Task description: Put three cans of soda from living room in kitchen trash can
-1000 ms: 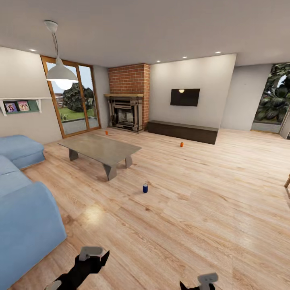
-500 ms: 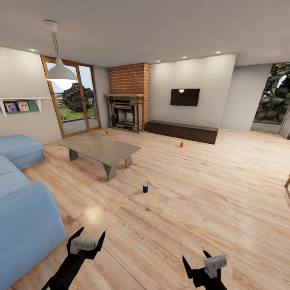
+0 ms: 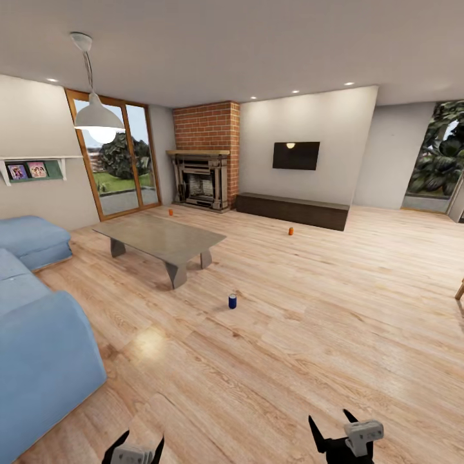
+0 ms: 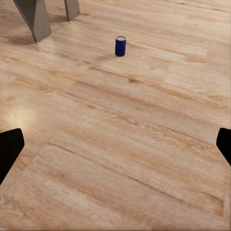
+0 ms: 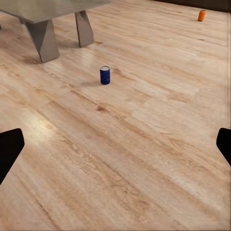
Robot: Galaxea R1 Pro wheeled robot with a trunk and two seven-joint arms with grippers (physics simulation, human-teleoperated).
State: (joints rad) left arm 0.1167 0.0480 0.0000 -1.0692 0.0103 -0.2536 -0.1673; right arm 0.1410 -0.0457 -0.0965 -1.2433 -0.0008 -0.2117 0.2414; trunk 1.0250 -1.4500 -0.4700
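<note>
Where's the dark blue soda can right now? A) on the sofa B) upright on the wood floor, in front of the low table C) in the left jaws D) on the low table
B: the dark blue can stands upright on the floor clear of the low table, ungripped.

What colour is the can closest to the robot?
Dark blue with a silvery top; clearest in the left wrist view.

Blue sofa [image 3: 38, 335] beside low table [image 3: 161, 238].
</note>
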